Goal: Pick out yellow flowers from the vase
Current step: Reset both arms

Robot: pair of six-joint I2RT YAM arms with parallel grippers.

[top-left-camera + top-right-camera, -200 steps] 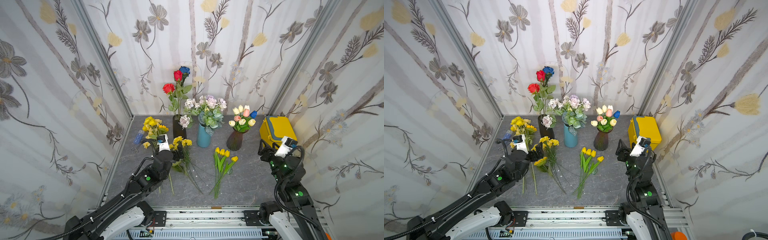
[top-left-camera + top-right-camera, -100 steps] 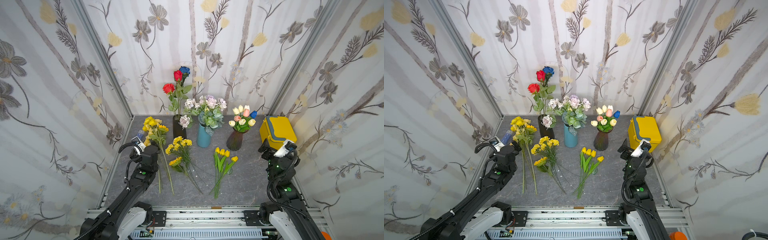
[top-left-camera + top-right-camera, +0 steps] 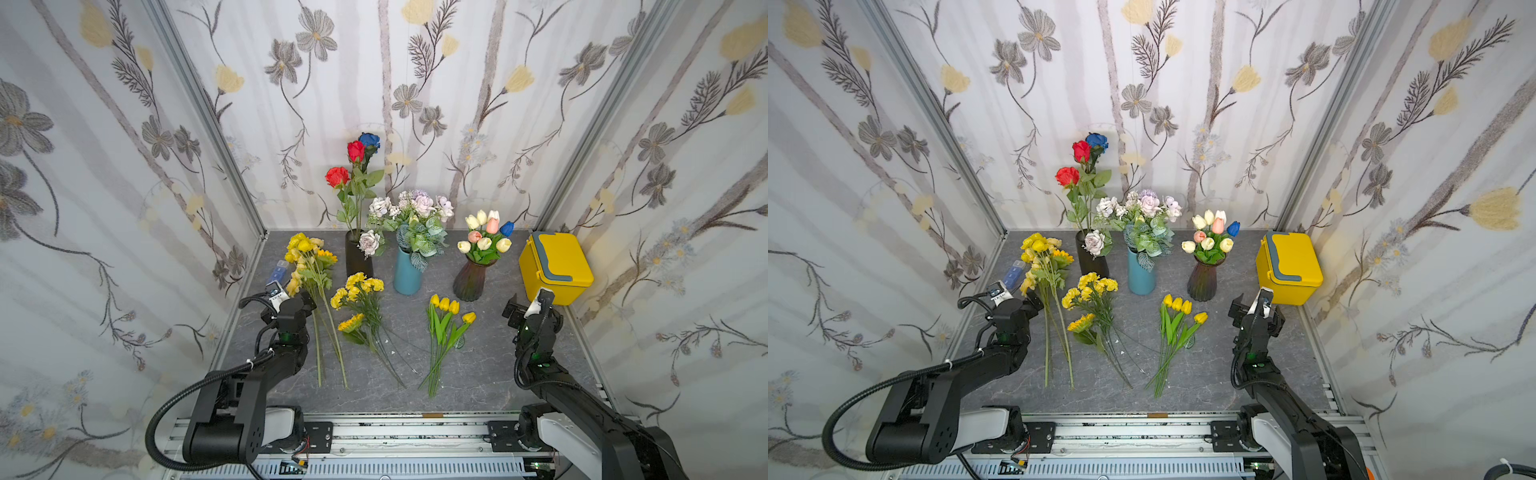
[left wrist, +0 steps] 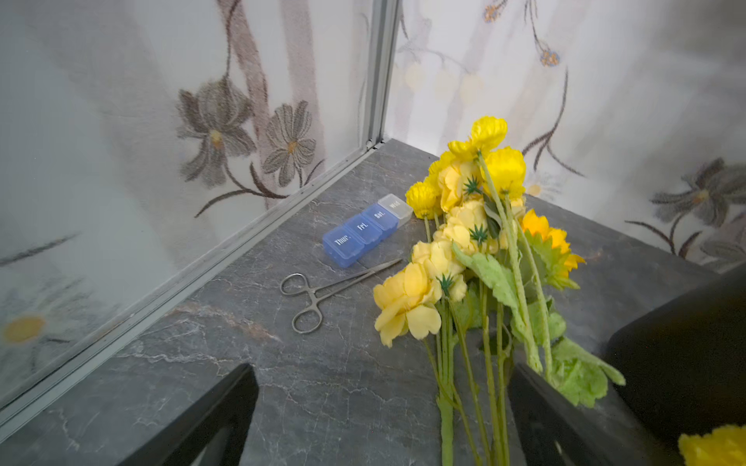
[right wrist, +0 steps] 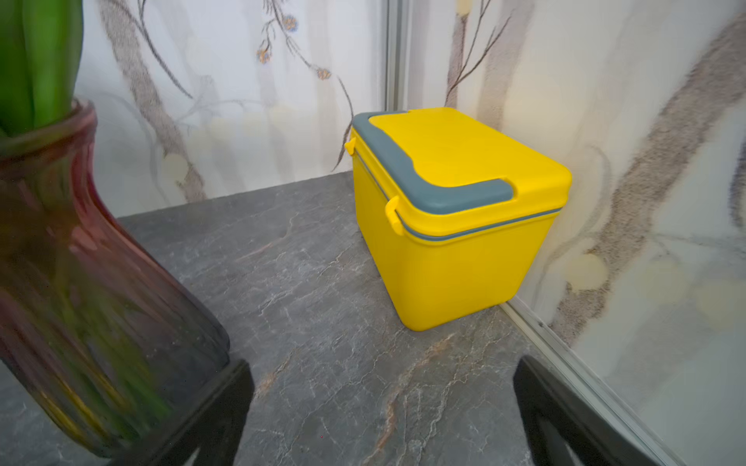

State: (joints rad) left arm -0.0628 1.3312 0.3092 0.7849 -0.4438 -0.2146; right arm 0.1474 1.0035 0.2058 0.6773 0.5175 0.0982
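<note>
Here, in both top views, three bunches of yellow flowers (image 3: 359,286) lie flat on the grey tabletop (image 3: 478,365) before a black vase (image 3: 358,259), a teal vase (image 3: 406,274) and a dark glass vase (image 3: 471,282). Left wrist view: the left hand (image 4: 383,369) spread wide, gripping nothing — stems of the nearest bunch between its fingers (image 4: 218,411), forceps (image 4: 323,290) and a blue pill organizer (image 4: 359,234) nearby. Right wrist view: the right hand (image 5: 383,363) released and empty, near the glass vase and a yellow lidded box (image 5: 456,226).

Vases (image 3: 407,274) behind; loose flowers (image 3: 359,286) before them; box (image 3: 557,266) right.
</note>
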